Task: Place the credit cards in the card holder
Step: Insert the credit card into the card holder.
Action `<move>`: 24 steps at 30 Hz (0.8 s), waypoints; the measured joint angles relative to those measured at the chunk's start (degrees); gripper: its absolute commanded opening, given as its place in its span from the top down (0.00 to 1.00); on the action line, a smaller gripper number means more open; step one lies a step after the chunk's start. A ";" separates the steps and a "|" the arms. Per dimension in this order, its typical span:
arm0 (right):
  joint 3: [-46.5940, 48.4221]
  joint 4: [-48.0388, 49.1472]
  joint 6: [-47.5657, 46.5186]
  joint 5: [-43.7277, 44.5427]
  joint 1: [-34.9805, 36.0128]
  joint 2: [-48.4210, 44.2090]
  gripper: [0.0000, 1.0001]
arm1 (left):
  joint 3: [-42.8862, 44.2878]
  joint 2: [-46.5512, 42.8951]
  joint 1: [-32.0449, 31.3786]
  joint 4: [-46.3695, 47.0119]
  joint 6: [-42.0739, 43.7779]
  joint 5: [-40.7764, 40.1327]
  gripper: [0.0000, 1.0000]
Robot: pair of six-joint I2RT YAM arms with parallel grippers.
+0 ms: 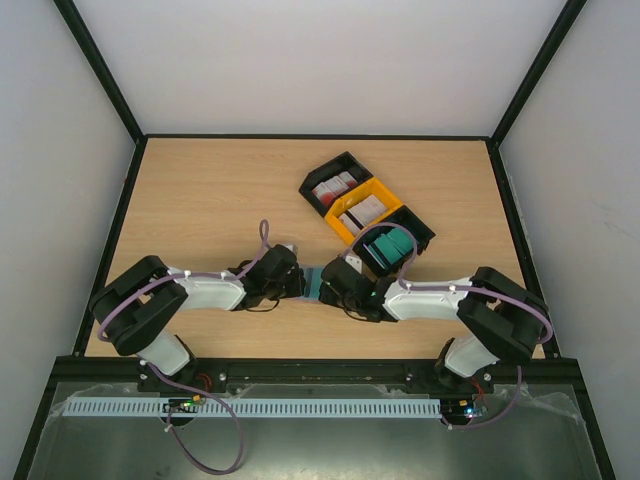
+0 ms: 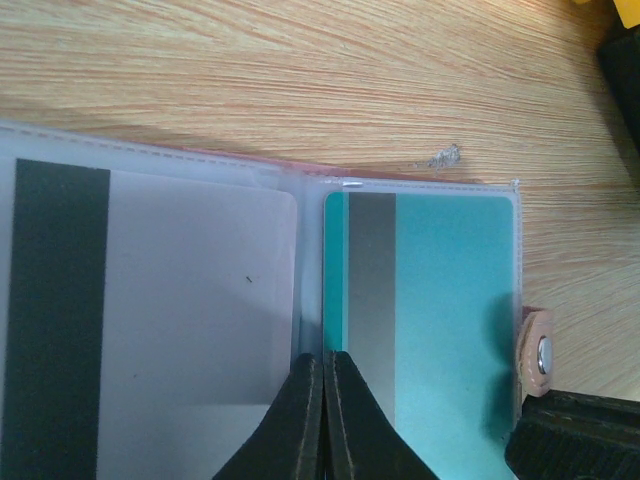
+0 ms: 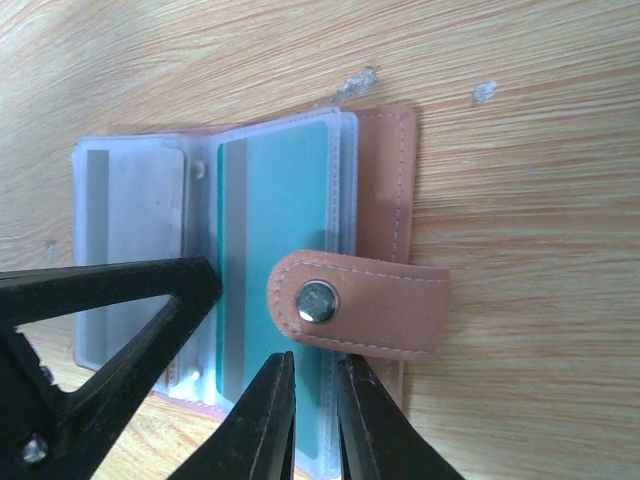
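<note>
The holder (image 3: 385, 170) lies open on the bench (image 1: 200, 200), near its front edge and between the two wrists. Its brown cover is underneath and the clear sleeves are fanned out on top. One sleeve holds a teal card (image 2: 450, 300) with a grey stripe. The sleeve beside it holds a pale grey card (image 2: 200, 330) with a dark stripe. The strap (image 3: 380, 305) with its round snap (image 3: 317, 301) is folded across the teal card's sleeve, unfastened.

The left gripper (image 2: 322, 365) has its fingers pressed together. Its tips rest on the sleeves at the fold between the two cards, with nothing pinched between them.

The right gripper (image 3: 318, 375) comes in from the other side, just under the strap, over the edge of the teal card's sleeve. Its fingers leave only a narrow slit, and I cannot tell whether they pinch the sleeve or merely hover above it.

Further back, to the right, three trays sit in a diagonal row. They are a black tray (image 1: 325, 170) with red-and-white cards, a yellow tray (image 1: 335, 222) with pale cards, and another black one (image 1: 425, 232) with teal cards (image 1: 392, 247).
</note>
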 measured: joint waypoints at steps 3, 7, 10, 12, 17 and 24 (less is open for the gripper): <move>-0.11 0.57 0.04 -0.61 0.00 -0.52 0.86 | 0.00 0.00 0.00 0.00 0.00 0.00 0.97; -0.31 1.70 0.09 -1.22 0.00 -0.68 0.86 | 0.00 0.00 0.00 0.00 0.00 0.00 0.97; -0.66 2.60 0.31 -2.10 -0.02 -0.63 0.84 | 0.02 0.00 0.00 0.02 0.00 0.00 0.97; -0.68 3.06 0.55 -2.60 -0.07 -0.50 0.83 | 0.00 0.04 0.00 0.11 0.00 0.00 0.97; -1.31 4.68 1.66 -3.78 -0.13 -0.44 0.83 | 0.00 0.07 0.00 0.17 0.00 0.00 0.97; -2.16 6.73 4.42 -5.42 -0.44 -0.35 0.80 | 0.00 0.07 0.00 0.22 0.00 0.00 0.97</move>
